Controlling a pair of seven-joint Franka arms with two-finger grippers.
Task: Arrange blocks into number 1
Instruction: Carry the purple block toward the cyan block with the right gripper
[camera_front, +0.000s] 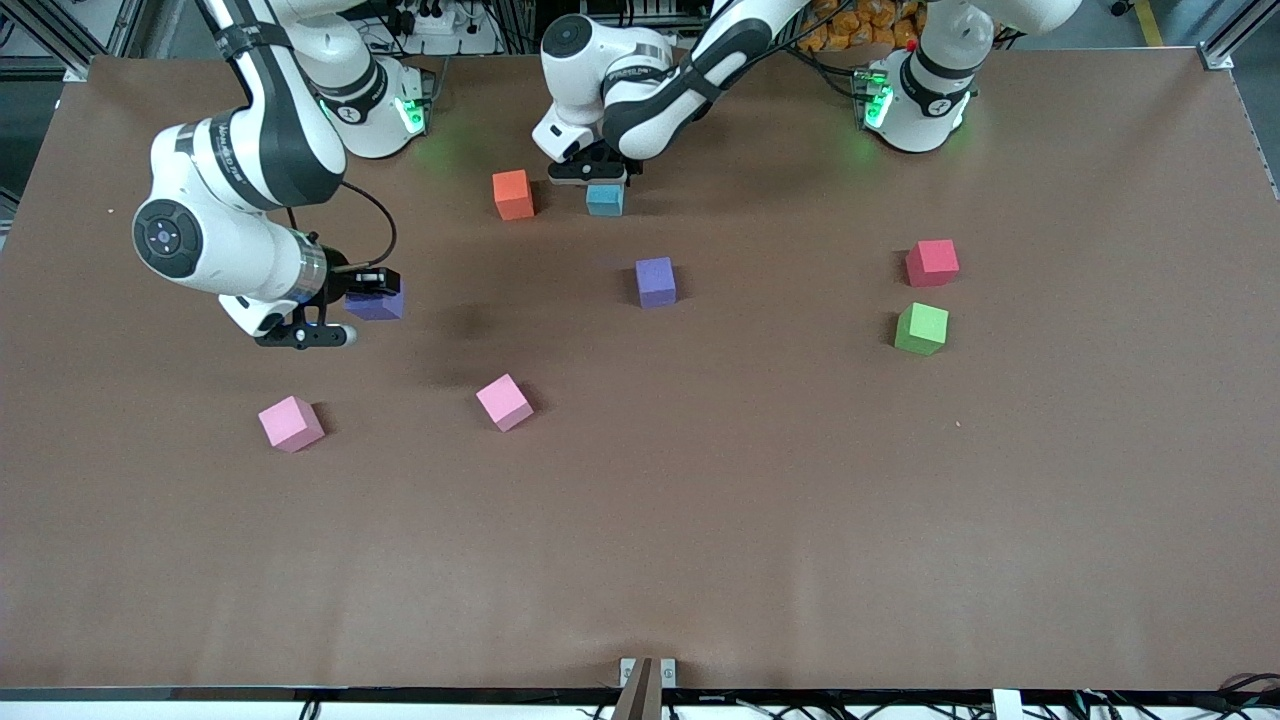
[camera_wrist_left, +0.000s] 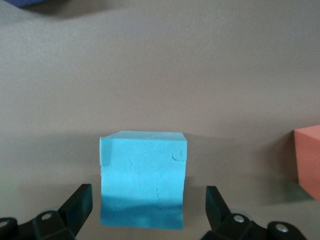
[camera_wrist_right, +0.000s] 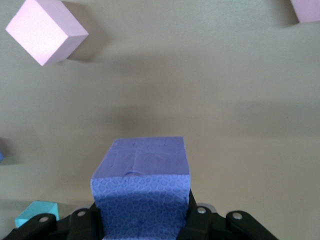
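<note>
Straddling a small matte light-blue cube (camera_wrist_left: 143, 177) that sits on the brown table (camera_front: 700, 520) beside an orange cube (camera_front: 513, 194), the left gripper (camera_front: 601, 172) stands wide, fingers (camera_wrist_left: 77, 205) clear. The right gripper (camera_front: 372, 283) clamps a purple cube (camera_wrist_right: 142, 182) above the table's right-arm end.

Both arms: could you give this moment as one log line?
left gripper: open around light blue block | right gripper: holds purple block above table

Eight blocks counted: two pink (camera_front: 291, 423) (camera_front: 504, 402), two purple (camera_front: 655, 281) (camera_front: 378, 303), one orange (camera_front: 513, 194), light blue (camera_front: 604, 199), red (camera_front: 932, 262), green (camera_front: 921, 328).
</note>
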